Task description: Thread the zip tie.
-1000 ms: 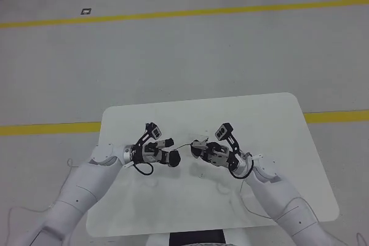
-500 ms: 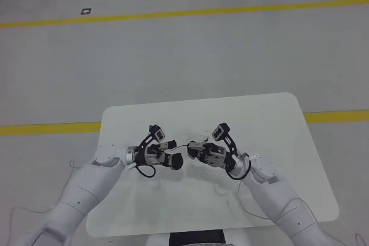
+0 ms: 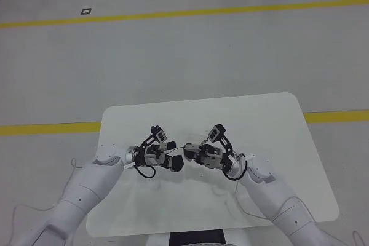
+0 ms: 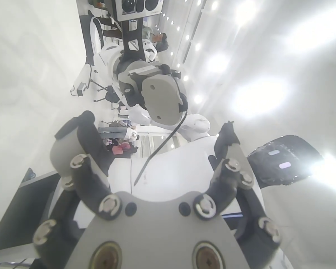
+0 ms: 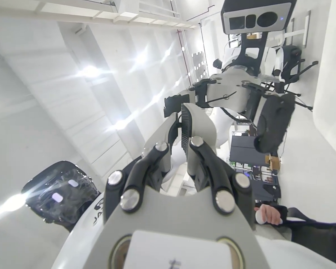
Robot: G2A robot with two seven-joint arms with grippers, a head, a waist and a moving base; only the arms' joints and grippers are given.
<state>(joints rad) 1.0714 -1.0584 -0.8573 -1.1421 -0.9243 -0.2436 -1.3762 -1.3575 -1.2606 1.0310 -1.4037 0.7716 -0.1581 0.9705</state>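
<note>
Right pincer [image 3: 188, 149] edged closer to left pincer [image 3: 174, 154], gripping zip tie [image 4: 163, 144] (tail free), left spread wide.

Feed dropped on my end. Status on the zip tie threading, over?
Left gripper open, empty. Right gripper shut on zip tie, loose tip aimed at the left gripper. Both above the table, only the zip tie between them.

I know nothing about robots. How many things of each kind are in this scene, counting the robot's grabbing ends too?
Grippers: 2 (left gripper, right gripper)
Zip tie: 1
Table: 1
Yellow floor lines: 2
Total: 6
</note>
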